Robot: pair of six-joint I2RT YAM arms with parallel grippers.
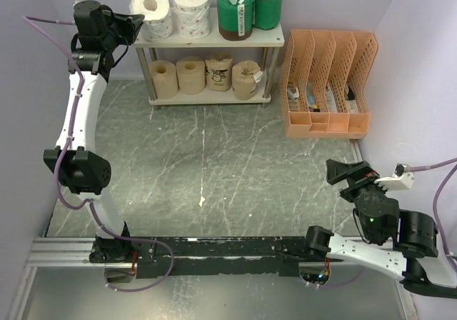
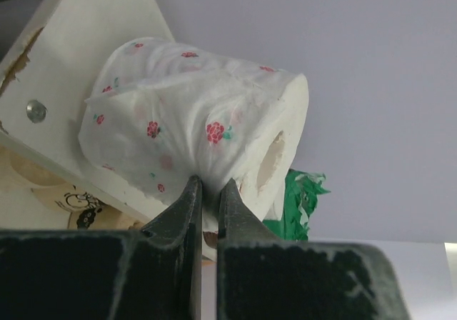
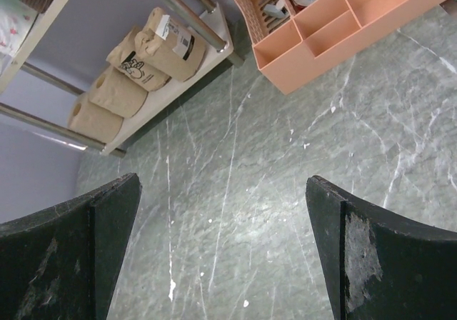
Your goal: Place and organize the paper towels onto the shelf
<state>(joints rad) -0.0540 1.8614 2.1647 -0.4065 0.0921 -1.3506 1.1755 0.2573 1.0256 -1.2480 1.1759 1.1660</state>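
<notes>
The shelf stands at the back. Its top board holds two white pink-dotted rolls and two green-wrapped rolls. Its lower board holds four tan rolls, two with dark labels. My left gripper is at the top board's left end, shut on the wrapper of the left white dotted roll, which rests on the board. My right gripper is open and empty above the floor at the near right.
An orange perforated file organizer stands right of the shelf. Purple walls close in on the left, back and right. The grey marbled floor lies between the shelf and the arm bases.
</notes>
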